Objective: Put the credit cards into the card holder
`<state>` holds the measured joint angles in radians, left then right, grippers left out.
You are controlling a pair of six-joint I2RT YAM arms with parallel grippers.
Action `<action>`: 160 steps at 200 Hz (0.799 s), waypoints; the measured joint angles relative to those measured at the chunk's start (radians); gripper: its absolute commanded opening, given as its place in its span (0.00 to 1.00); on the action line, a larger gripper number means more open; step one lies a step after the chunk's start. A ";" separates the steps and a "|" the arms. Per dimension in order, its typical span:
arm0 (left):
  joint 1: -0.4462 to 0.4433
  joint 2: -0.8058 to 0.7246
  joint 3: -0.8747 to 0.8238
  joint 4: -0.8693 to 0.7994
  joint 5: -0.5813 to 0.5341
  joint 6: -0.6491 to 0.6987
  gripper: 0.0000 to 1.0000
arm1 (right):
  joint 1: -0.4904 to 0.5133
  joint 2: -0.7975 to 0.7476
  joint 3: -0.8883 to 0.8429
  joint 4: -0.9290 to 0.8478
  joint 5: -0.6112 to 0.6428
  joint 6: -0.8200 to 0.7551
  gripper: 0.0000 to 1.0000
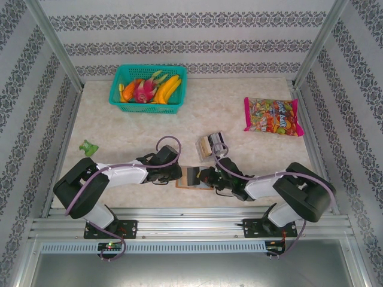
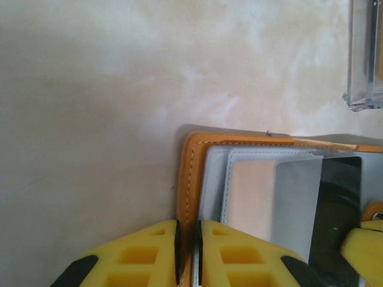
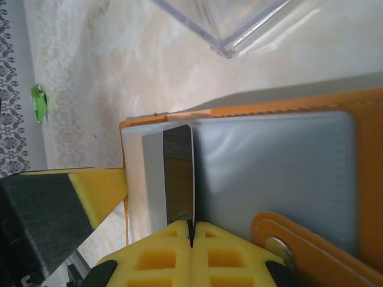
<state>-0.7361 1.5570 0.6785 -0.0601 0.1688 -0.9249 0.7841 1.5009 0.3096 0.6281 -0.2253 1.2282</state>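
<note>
Orange card holder (image 2: 190, 179) edge in left claw (image 2: 188, 251); card (image 3: 178, 173) in right claw (image 3: 191, 239).

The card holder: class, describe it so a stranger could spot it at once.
Find the beige table's near edge. Midway along it lies a flat, orange-brown leather-look card holder, opened, grey pockets showing. Its neighbour, the clear plastic box, is see-through.

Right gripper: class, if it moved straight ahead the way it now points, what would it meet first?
The right gripper, fingers shut on a dark card, sits over the open card holder; its grey lining probably comes first, then the table top. Depth is unclear.
</note>
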 measured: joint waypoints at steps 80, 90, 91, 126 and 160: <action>-0.002 -0.001 0.000 0.000 -0.002 -0.011 0.19 | 0.032 0.015 0.098 -0.130 0.015 -0.021 0.23; -0.002 -0.001 0.000 0.000 -0.002 -0.011 0.19 | 0.032 -0.019 0.101 -0.182 0.025 -0.031 0.25; -0.002 -0.001 0.000 0.000 -0.002 -0.011 0.19 | 0.032 -0.025 0.101 -0.190 0.027 -0.031 0.25; -0.002 -0.001 0.000 0.000 -0.002 -0.012 0.18 | 0.030 -0.088 0.108 -0.305 0.045 -0.072 0.18; -0.002 -0.001 0.000 0.000 -0.002 -0.014 0.18 | 0.030 -0.045 0.134 -0.328 0.032 -0.090 0.08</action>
<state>-0.7380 1.5558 0.6785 -0.0601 0.1673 -0.9390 0.8143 1.4563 0.4438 0.2996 -0.1928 1.1381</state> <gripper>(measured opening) 0.185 0.101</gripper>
